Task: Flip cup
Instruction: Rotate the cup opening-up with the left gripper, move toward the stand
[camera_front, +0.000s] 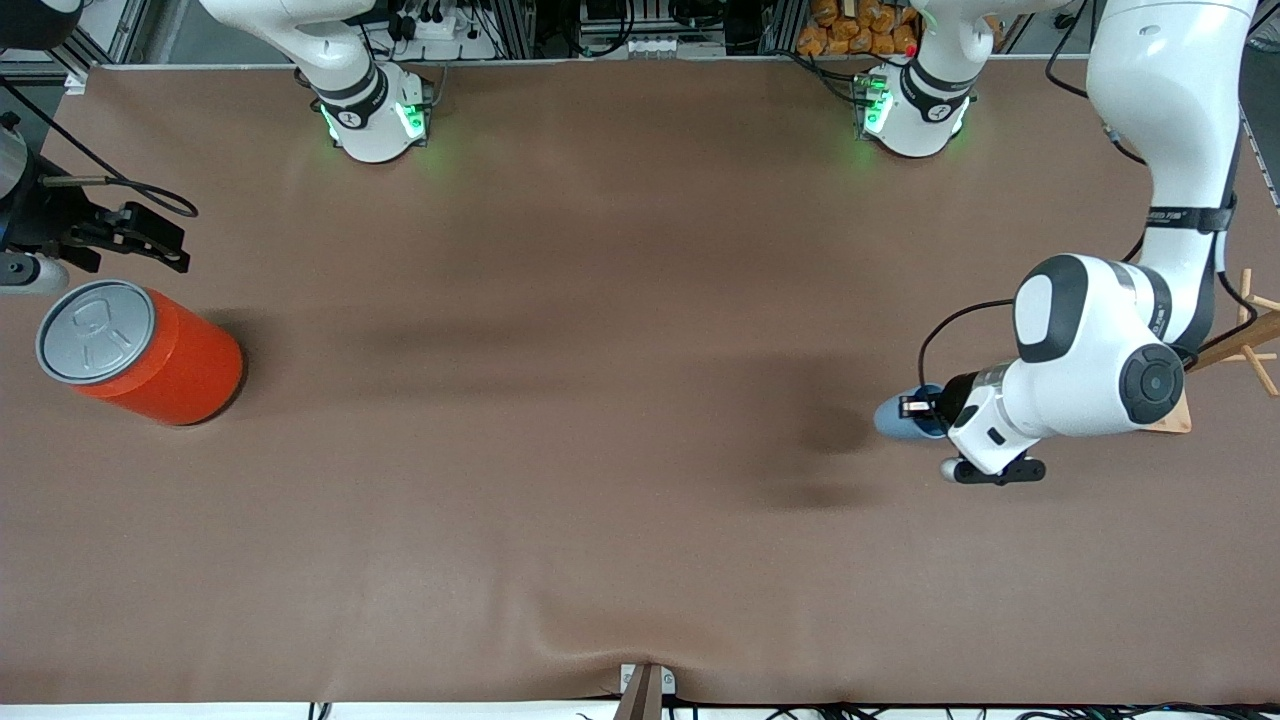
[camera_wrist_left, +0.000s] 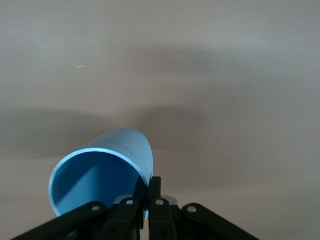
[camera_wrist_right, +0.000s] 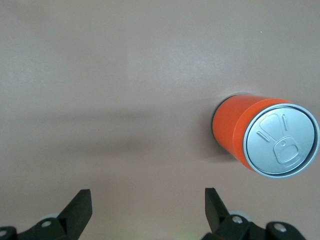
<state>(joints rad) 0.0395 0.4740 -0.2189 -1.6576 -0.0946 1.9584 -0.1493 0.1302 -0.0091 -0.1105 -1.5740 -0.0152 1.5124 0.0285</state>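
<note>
The small light-blue cup (camera_front: 900, 418) is at the left arm's end of the table, tipped on its side well above the brown table. My left gripper (camera_front: 926, 408) is shut on its rim. In the left wrist view the cup (camera_wrist_left: 122, 150) shows its darker blue inside, and one finger sits inside the wall and one outside, where my left gripper (camera_wrist_left: 149, 192) pinches it. My right gripper (camera_front: 150, 238) waits open and empty at the right arm's end of the table, above the table surface; it also shows in the right wrist view (camera_wrist_right: 148, 205).
A large orange can with a grey lid (camera_front: 140, 352) stands near the right gripper, also in the right wrist view (camera_wrist_right: 265, 137). A wooden stand (camera_front: 1245, 340) sits at the table's edge by the left arm.
</note>
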